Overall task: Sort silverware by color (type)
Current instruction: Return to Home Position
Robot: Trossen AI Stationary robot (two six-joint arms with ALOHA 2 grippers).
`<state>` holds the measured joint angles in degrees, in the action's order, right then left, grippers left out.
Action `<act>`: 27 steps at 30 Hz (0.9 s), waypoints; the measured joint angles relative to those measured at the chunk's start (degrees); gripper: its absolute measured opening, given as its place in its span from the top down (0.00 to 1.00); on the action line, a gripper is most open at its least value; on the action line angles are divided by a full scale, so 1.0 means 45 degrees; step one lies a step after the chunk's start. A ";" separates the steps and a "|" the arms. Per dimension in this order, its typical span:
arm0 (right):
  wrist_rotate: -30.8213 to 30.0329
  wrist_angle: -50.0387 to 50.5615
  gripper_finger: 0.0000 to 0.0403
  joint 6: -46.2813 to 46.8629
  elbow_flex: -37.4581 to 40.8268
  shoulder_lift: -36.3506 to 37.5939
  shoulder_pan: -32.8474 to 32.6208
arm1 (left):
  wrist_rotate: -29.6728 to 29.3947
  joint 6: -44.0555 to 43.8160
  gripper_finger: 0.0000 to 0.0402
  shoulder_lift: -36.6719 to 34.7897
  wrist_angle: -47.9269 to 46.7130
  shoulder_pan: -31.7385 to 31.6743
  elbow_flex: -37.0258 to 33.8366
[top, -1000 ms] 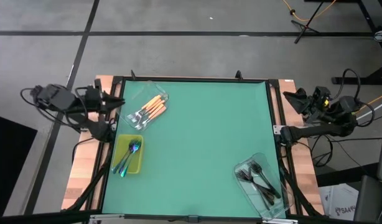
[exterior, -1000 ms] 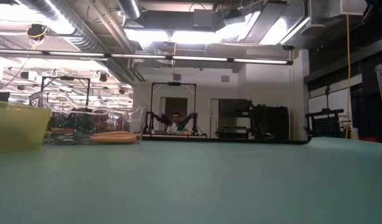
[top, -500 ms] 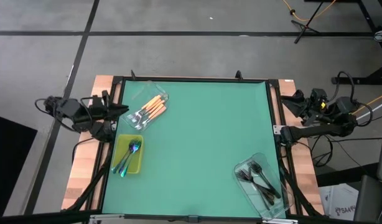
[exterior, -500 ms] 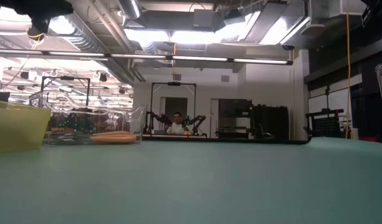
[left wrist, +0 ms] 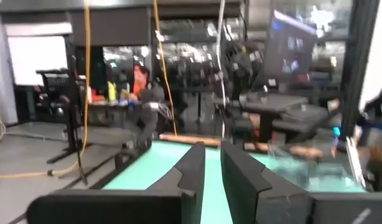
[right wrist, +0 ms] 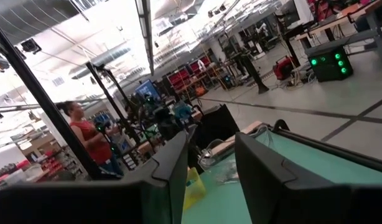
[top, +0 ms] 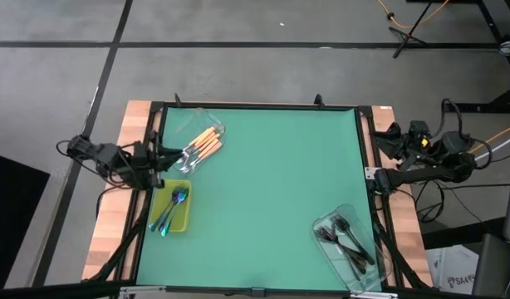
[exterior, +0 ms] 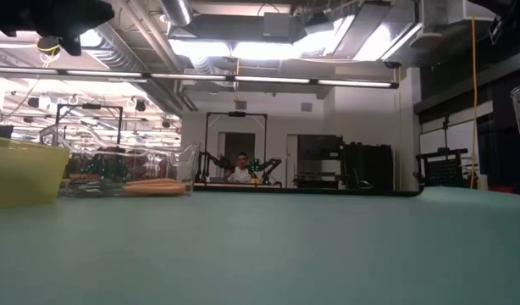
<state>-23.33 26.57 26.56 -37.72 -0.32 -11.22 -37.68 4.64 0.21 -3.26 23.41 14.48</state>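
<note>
Left pincer (top: 160, 154) and right pincer (top: 386, 136) sit at opposite side edges of the desk (top: 272, 183), fingers slightly apart, empty.
Orange-handled forks (top: 202, 147) in a clear tub (top: 207, 122) lie just beside the left pincer, iridescent forks (top: 171, 208) in the yellow tray (top: 186, 219) near it. Black forks (top: 348, 239) lie well apart from the right pincer.

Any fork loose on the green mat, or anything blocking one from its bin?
No. Orange-handled forks lie in the far-left clear tub, iridescent forks in the yellow tray, black forks in the near-right clear tub. Left gripper and right gripper sit at the mat's sides. Nothing visible stands in the way.
</note>
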 joint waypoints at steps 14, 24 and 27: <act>0.0004 0.0042 0.69 0.0035 0.0002 0.0000 0.0000 | 0.2944 -0.0853 0.89 -0.0006 0.2487 -0.2768 -0.2210; 0.0085 0.0037 0.69 0.0035 0.0002 0.0000 0.0000 | 0.5279 -0.1679 0.89 -0.0004 0.3086 -0.4948 -0.3129; 0.0103 0.0100 0.69 0.0034 0.0002 0.0000 0.0000 | 0.5861 -0.1680 0.89 -0.0004 0.2930 -0.5249 -0.3129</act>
<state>-22.87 27.02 26.72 -37.71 -0.32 -11.22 -11.31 -2.92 0.19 9.92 -0.21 0.40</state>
